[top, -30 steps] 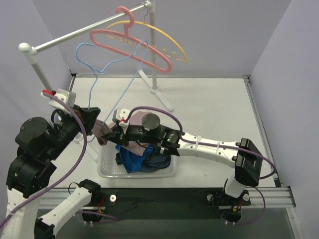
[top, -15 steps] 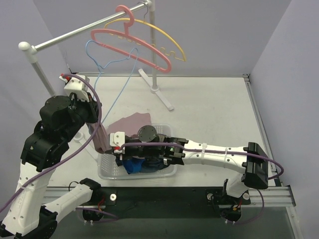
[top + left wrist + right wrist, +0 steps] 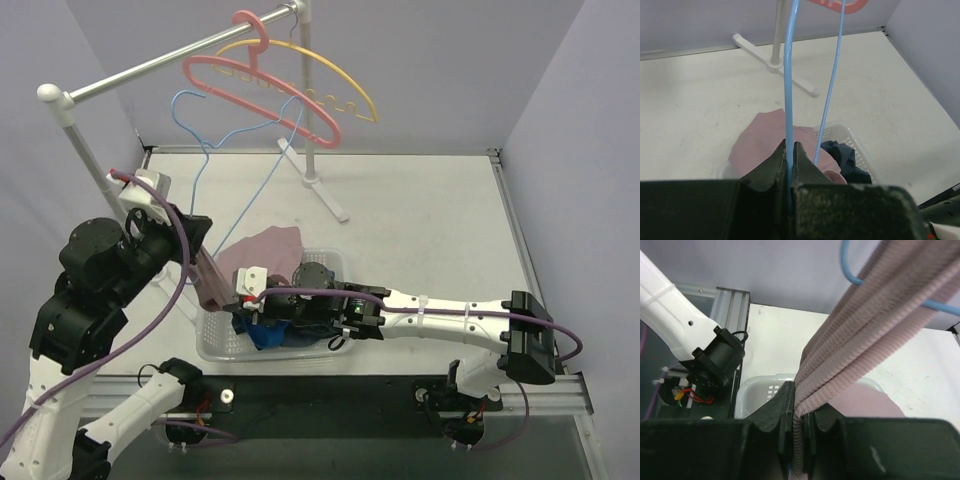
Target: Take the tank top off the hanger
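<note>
A pink ribbed tank top (image 3: 268, 250) hangs from a thin blue wire hanger (image 3: 212, 140) and drapes over the white basket (image 3: 214, 340). My left gripper (image 3: 197, 232) is shut on the blue hanger wire (image 3: 788, 100), seen between its fingers in the left wrist view. My right gripper (image 3: 243, 300) is shut on a stretched strap of the tank top (image 3: 850, 335), just above the basket's left end. The blue hanger (image 3: 852, 270) shows behind the strap in the right wrist view.
A metal rail (image 3: 170, 62) on a white stand (image 3: 312, 150) carries a pink hanger (image 3: 265, 85) and a yellow hanger (image 3: 320, 75). The basket holds blue and dark clothes (image 3: 285, 330). The stand's foot (image 3: 775, 62) lies on the white table.
My left arm has lowered slightly with the blue hanger. My right gripper has shifted toward the front of the basket, and the tank top strap is pulled tauter.
</note>
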`<state>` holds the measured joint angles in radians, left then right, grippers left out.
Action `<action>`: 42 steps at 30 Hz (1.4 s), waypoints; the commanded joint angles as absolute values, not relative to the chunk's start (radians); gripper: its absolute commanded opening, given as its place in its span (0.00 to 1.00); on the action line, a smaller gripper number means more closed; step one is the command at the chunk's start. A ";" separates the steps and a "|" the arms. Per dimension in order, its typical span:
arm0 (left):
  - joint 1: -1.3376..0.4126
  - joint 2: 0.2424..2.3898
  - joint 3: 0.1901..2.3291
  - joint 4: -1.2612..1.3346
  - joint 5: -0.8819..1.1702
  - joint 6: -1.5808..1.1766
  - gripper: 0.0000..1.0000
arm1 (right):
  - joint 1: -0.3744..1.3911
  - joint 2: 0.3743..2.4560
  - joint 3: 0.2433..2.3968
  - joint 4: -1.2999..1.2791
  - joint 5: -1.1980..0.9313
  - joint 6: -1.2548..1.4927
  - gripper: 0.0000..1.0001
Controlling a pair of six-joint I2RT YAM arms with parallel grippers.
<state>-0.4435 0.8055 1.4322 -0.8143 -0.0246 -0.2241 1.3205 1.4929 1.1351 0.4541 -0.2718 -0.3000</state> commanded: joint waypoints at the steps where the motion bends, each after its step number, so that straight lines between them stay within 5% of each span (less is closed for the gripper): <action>1: -0.431 0.727 1.399 -0.554 -0.025 -0.239 0.02 | 1.299 1.433 1.080 0.505 -0.364 -0.132 0.00; 3: -0.431 0.713 1.384 -0.535 -0.029 -0.252 0.14 | 1.301 1.446 1.092 0.503 -0.364 -0.123 0.00; 5: -0.431 0.709 1.381 -0.514 0.000 -0.252 0.00 | 1.301 1.468 1.104 0.482 -0.364 -0.118 0.00; 10: -0.431 0.719 1.382 -0.514 0.060 -0.267 0.00 | 1.301 1.479 1.127 0.486 -0.373 -0.107 0.00; 12: -0.431 0.721 1.382 -0.520 0.057 -0.259 0.11 | 1.301 1.479 1.134 0.474 -0.374 -0.110 0.00; 13: -0.431 0.721 1.381 -0.519 0.057 -0.250 0.00 | 1.301 1.477 1.137 0.466 -0.374 -0.112 0.00; 18: -0.431 0.706 1.353 -0.485 0.080 -0.264 0.00 | 1.301 1.476 1.138 0.462 -0.371 -0.114 0.00; 19: -0.431 0.715 1.361 -0.488 0.092 -0.262 0.07 | 1.301 1.476 1.138 0.459 -0.373 -0.114 0.00; 20: -0.431 0.718 1.362 -0.492 0.109 -0.264 0.25 | 1.301 1.476 1.144 0.456 -0.371 -0.114 0.00; 21: -0.431 0.721 1.362 -0.489 0.118 -0.262 0.07 | 1.301 1.476 1.143 0.454 -0.374 -0.114 0.00; 22: -0.431 0.721 1.361 -0.488 0.123 -0.258 0.00 | 1.301 1.474 1.144 0.450 -0.374 -0.114 0.00; 29: -0.431 0.721 1.364 -0.505 0.130 -0.258 0.00 | 1.299 1.470 1.146 0.446 -0.373 -0.110 0.00; 36: -0.431 0.722 1.384 -0.558 -0.087 -0.216 0.00 | 1.299 1.431 1.143 0.445 -0.344 -0.072 0.00; 42: -0.431 0.709 1.459 -0.643 -0.182 -0.155 0.00 | 1.284 1.385 1.330 0.262 -0.273 -0.012 0.00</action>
